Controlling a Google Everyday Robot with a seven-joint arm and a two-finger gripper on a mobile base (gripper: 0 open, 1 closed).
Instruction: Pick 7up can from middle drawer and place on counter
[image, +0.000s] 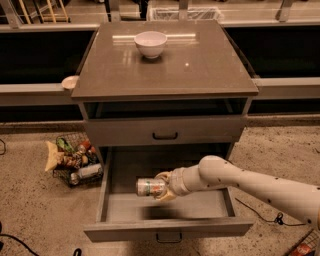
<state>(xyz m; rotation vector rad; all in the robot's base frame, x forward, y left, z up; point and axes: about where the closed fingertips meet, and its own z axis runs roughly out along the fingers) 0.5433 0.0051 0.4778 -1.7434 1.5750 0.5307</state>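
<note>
the cream gripper (164, 188) squeezed the small shiny silver 7up can (149, 187) sideways, just over the wide grey middle drawer (167, 230).

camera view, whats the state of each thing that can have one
middle drawer: pulled open
7up can: on its side, gripped
gripper: shut on the can, over the middle drawer
upper drawer: closed
bowl: upright on the counter
basket: full
</note>
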